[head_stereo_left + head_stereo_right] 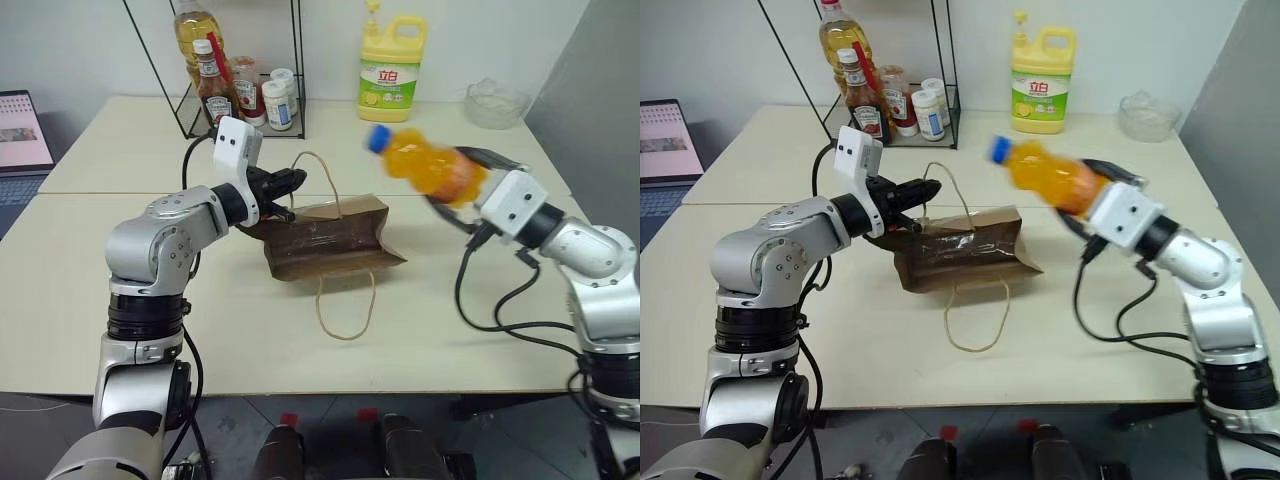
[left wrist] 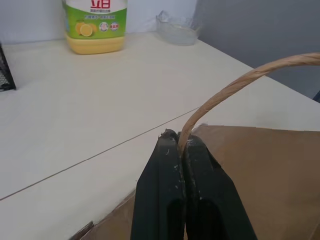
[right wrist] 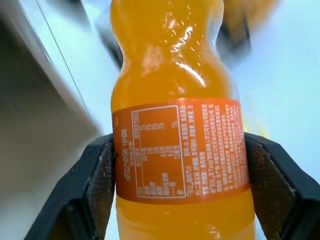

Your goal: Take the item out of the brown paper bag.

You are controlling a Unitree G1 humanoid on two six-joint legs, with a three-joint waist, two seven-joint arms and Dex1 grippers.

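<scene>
Orange drink bottle [image 1: 425,163] clear of brown paper bag [image 1: 325,238], right gripper [image 3: 180,165] clamped on label; left gripper [image 2: 180,150] pinches handle [image 2: 240,82]; next: lay down on its side

The orange drink bottle [image 1: 425,163], clear plastic with a blue cap and an orange label, hangs tilted in the air above and to the right of the brown paper bag [image 1: 330,240]. The creased bag stands open on the table, one twisted tan handle looping toward the table's near edge, the other raised.

Item [image 1: 425,165] blurred — (cap too).
</scene>
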